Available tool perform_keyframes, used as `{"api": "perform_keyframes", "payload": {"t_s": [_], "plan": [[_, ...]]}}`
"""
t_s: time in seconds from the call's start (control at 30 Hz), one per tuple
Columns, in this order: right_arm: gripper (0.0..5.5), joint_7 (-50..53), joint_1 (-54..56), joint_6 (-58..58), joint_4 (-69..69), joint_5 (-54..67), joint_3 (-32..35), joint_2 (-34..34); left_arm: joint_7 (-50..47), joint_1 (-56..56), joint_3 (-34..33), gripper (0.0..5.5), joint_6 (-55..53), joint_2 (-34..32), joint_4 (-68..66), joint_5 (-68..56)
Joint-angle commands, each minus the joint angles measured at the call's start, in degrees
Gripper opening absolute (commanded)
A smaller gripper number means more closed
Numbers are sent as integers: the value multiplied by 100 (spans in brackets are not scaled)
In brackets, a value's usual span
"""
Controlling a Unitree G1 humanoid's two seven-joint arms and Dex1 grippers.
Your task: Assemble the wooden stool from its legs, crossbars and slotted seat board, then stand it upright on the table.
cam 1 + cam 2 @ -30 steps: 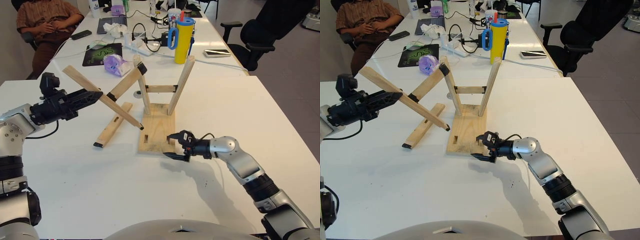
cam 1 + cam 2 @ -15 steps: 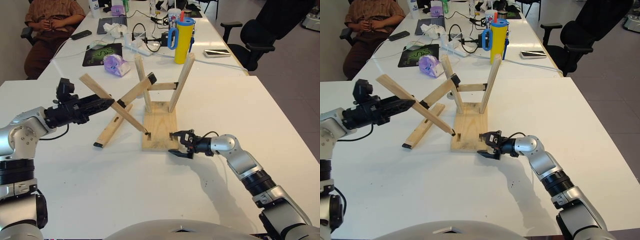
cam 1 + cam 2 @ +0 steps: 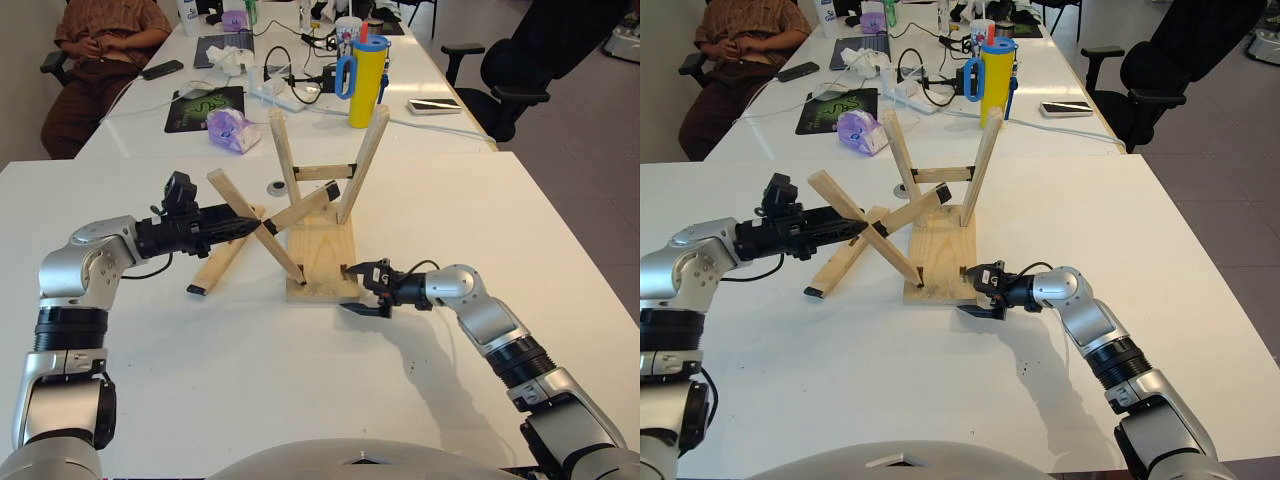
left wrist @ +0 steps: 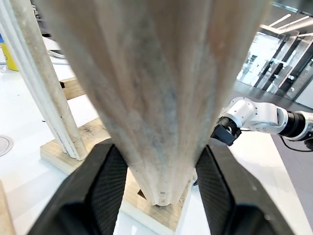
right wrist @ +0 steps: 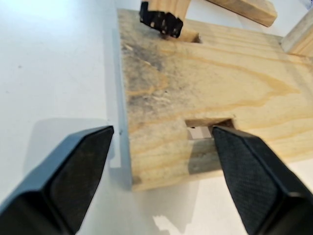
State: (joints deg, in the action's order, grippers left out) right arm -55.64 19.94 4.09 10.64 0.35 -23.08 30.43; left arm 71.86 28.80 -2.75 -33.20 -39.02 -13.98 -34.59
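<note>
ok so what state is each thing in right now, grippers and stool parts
seat board, flat on the table
two standing legs, standing in the far slots, joined by a crossbar
left gripper, shut on the held leg
held leg, tilted, lower tip at a near slot
loose leg, lying flat on the table
right gripper, open at the board's near corner, by an empty slot

Seat board (image 3: 325,252) lies on the table (image 3: 200,385), loose leg (image 3: 222,258) at left.

White table (image 3: 500,220) butting against a second table (image 3: 440,128) behind, which is carrying a yellow jug (image 3: 366,85) and a dark mat (image 3: 205,108). Black office chair (image 3: 515,90) standing on grey floor (image 3: 590,130).
</note>
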Motion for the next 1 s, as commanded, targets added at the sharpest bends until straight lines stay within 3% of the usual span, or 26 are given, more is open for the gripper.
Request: {"api": "perform_keyframes", "payload": {"t_s": [0.03,0.47,0.8,0.83,1.0], "plan": [[373,-73,-120,215,-37,-123,-110,-44,445,621,312,201,368,-183,-668,509],[373,13,-289,489,-338,-147,-183,-122,1379,1183,1756,201,2497,-157,-1623,2228],[373,107,-325,649,-395,-142,-235,-214,979,693,1762,201,2905,-61,-1586,2249],[373,125,-321,701,-388,-156,-241,-219,927,674,1707,237,2856,-49,-1546,2193],[373,177,-360,1107,-454,-145,-206,-256,742,543,1524,309,2747,-28,-1060,2185]]}}
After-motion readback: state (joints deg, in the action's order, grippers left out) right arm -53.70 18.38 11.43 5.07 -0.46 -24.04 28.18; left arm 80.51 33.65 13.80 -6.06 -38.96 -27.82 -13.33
